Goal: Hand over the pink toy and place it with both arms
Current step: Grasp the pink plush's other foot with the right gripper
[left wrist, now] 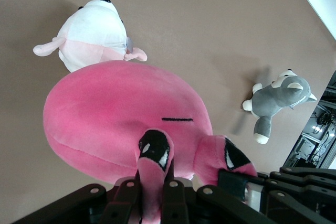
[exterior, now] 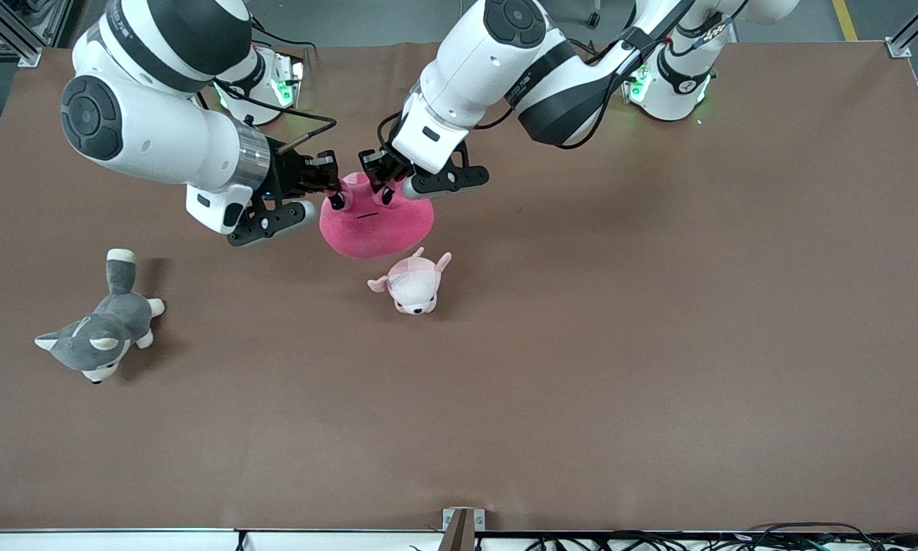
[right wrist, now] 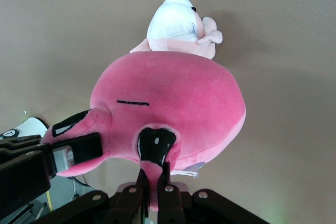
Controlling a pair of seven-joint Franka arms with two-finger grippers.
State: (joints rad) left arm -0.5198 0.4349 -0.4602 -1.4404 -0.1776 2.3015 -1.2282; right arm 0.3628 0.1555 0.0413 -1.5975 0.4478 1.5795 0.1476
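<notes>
Both claws pinch plush pink toy [exterior: 376,222] (rounded).

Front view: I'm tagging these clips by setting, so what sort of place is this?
Most likely a robotics lab. Two fixed white arms work over a brown-covered table framed by aluminium rails, with cables along its edge and only plush toys on or over it: pink toy, husky plush, small pink-and-white plush.
</notes>
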